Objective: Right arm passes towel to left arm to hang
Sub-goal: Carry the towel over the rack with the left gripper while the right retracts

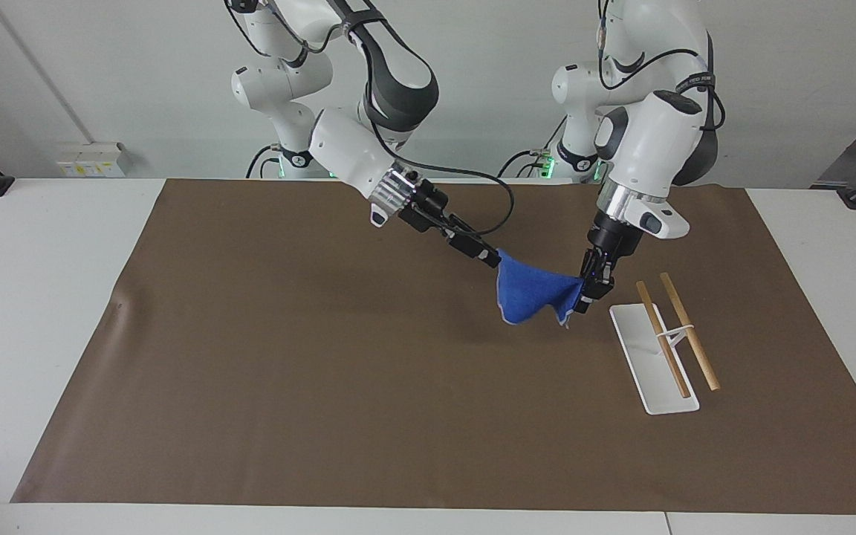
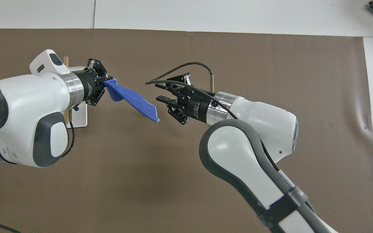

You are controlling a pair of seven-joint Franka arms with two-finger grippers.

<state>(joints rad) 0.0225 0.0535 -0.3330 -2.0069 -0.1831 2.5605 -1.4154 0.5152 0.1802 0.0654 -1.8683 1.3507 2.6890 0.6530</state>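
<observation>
Your left gripper (image 1: 596,286) (image 2: 104,83) has its jaws pinched tight on one corner of the blue towel (image 1: 533,297) (image 2: 131,100). The cloth hangs in the air from that corner, over the brown mat (image 1: 324,357) (image 2: 238,51), toward the left arm's end of the table (image 1: 41,297) and in the half of the mat farther from the robots' edge. It touches nothing underneath.

Your right gripper (image 1: 489,256) (image 2: 166,91) sits at the towel's other upper corner in the facing view. From overhead its jaws are partly open with a clear gap to the cloth's free end, so they hold nothing. It is over the middle of the mat. A loose black cable (image 1: 484,182) (image 2: 186,66) loops above its wrist.

The hanging rack, a white base plate (image 1: 647,357) (image 2: 80,113) with two wooden rods (image 1: 684,331), stands on the mat just beside the towel, closer to the left arm's end of the table. In the overhead view the left arm (image 1: 651,148) (image 2: 21,110) covers most of the rack; only a rod tip (image 2: 65,60) and part of the plate show.
</observation>
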